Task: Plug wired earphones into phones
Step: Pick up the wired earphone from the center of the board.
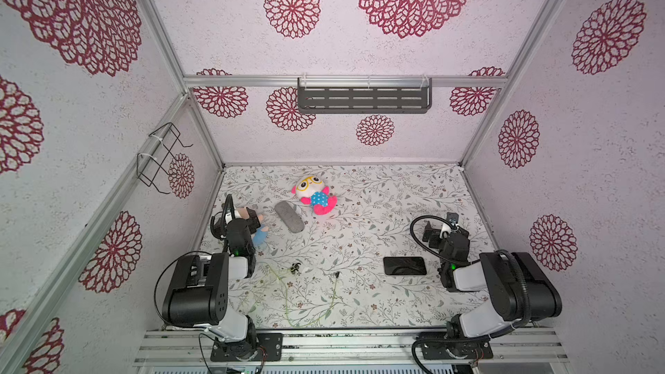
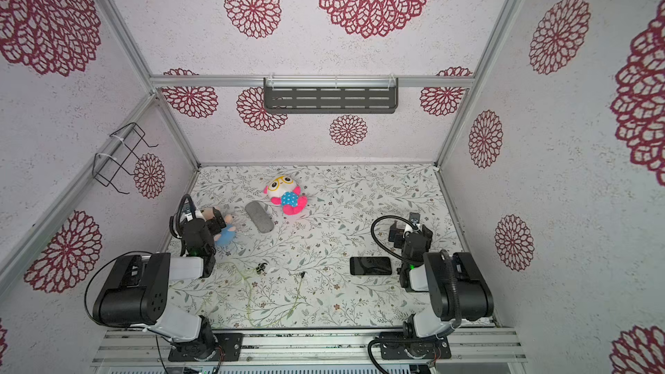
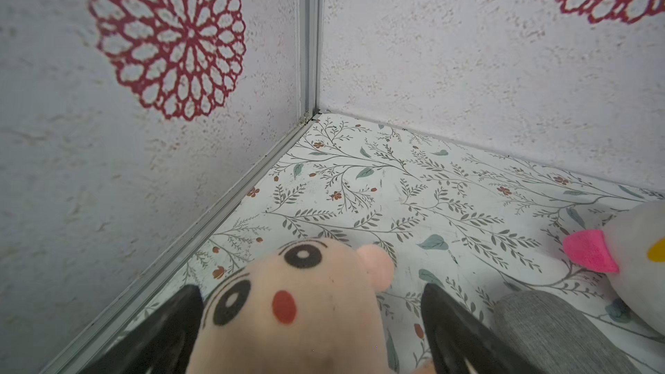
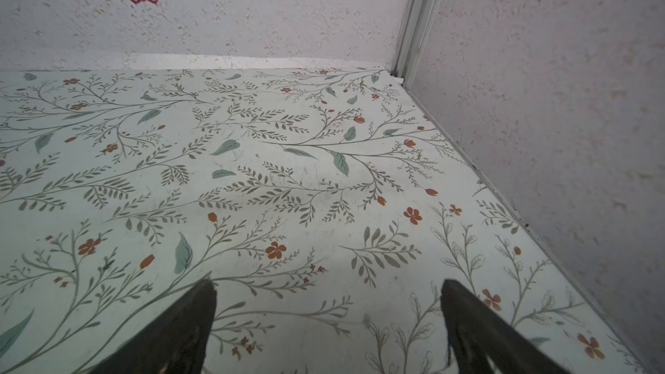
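- I see one phone (image 1: pixel 405 266), a flat, glossy black rectangle. It lies screen-up right of centre on the tabletop (image 1: pixel 378 203), just beside my right arm.
- There is one set of wired earphones (image 1: pixel 286 300). Its thin, limp, pale yellow-green cable loops along the near edge, left of centre. The small black-and-white earbuds (image 1: pixel 295 268) and the tiny dark plug (image 1: pixel 336 274) lie loose, well apart from the phone.
- There are two soft plush toys. A white one with pink limbs (image 1: pixel 313 192) lies towards the far edge, and a peach-faced one (image 3: pixel 288 318) lies by the left edge.
- One grey, felt-like oblong pouch (image 1: pixel 289 216) lies between the two toys.
- My left fingers (image 3: pixel 169 329) are spread wide on either side of the peach-faced head, not clamped on it.
- My right fingers (image 4: pixel 187 325) are also spread wide, over bare tabletop near the right edge.
- The tabletop is matte white with a leaf-and-flower print.
- The walls (image 1: pixel 424 138) are rough and pale with lacy crimson rosettes, set in aluminium framing.
- One slotted dark shelf (image 1: pixel 363 99) and one black wire rack (image 1: pixel 162 154) hang on the walls.
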Action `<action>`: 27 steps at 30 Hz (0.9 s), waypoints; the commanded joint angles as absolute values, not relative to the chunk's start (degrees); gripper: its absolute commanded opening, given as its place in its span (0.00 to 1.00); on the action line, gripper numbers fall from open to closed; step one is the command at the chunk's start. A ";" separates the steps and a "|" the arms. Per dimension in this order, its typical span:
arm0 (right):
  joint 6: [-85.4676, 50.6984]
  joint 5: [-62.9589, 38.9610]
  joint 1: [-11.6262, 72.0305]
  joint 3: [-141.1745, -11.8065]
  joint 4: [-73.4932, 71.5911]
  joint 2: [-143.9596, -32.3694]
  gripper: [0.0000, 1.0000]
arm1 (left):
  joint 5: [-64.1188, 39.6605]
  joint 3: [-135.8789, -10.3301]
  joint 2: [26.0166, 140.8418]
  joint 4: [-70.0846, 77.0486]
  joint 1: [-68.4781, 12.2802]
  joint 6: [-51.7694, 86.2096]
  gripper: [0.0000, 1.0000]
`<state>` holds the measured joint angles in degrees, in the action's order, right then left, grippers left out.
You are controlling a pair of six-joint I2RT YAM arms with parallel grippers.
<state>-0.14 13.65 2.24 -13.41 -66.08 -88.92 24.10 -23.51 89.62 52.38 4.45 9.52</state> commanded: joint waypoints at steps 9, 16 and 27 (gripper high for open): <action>-1.25 13.53 1.85 -14.95 -67.72 -87.89 0.99 | 24.33 -23.36 89.21 52.48 4.83 9.48 0.98; -1.27 13.54 1.85 -14.94 -67.67 -87.89 0.99 | 24.33 -23.33 89.21 52.47 4.83 9.50 0.97; -1.83 16.11 2.19 -15.66 -62.44 -82.90 0.99 | 27.71 -24.75 80.51 42.63 4.16 10.08 0.98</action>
